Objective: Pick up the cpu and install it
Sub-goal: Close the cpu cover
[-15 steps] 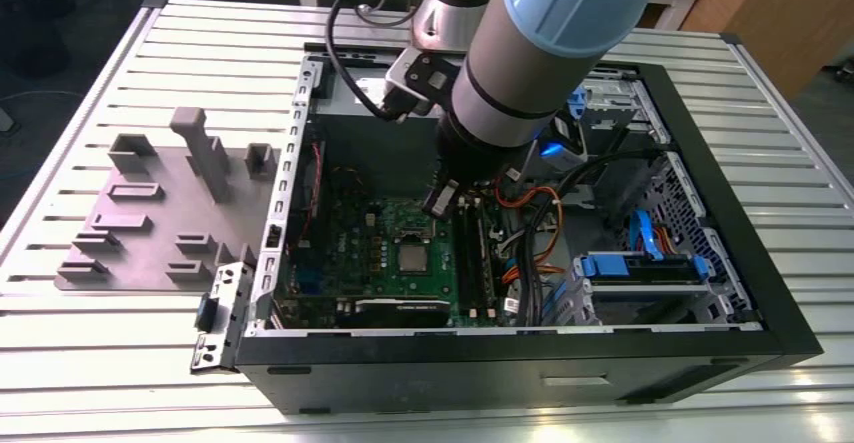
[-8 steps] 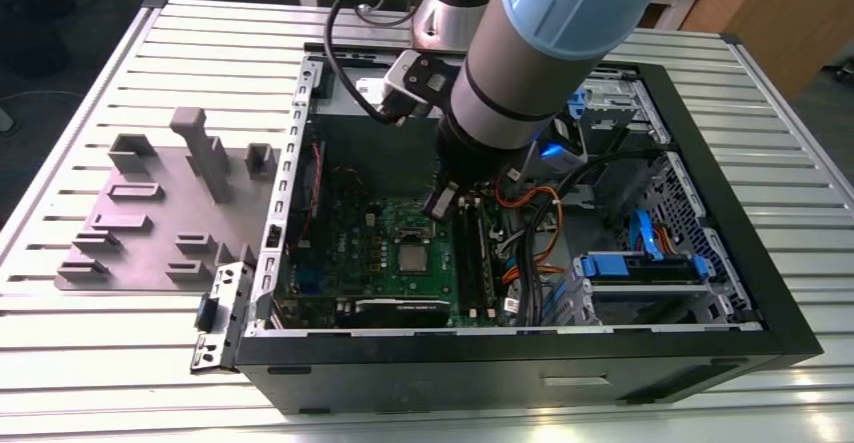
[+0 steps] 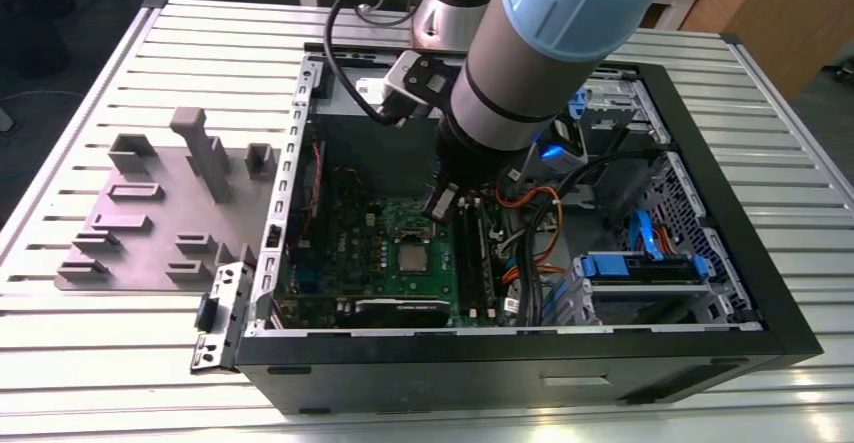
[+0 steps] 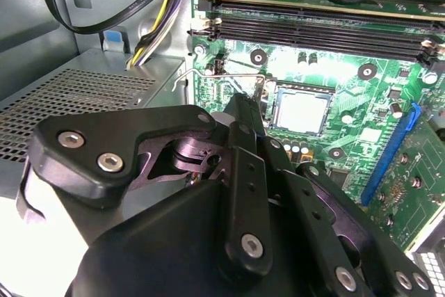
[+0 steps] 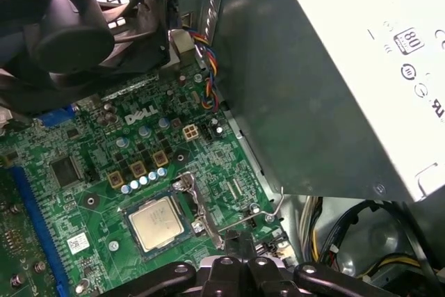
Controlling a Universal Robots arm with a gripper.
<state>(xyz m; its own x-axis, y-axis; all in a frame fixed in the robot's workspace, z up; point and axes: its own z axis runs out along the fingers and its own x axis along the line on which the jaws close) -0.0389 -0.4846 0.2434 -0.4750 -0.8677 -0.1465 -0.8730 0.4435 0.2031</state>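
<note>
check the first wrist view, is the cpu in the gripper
No, the cpu lies flat in its socket on the motherboard, apart from the gripper.

This looks like a robotics lab or test workshop. An opened black desktop computer case lies on a slatted aluminium tabletop, beside a flat grey fixture plate with moulded holders, while a grey industrial robot arm with a pale blue joint cap reaches into it.
</note>
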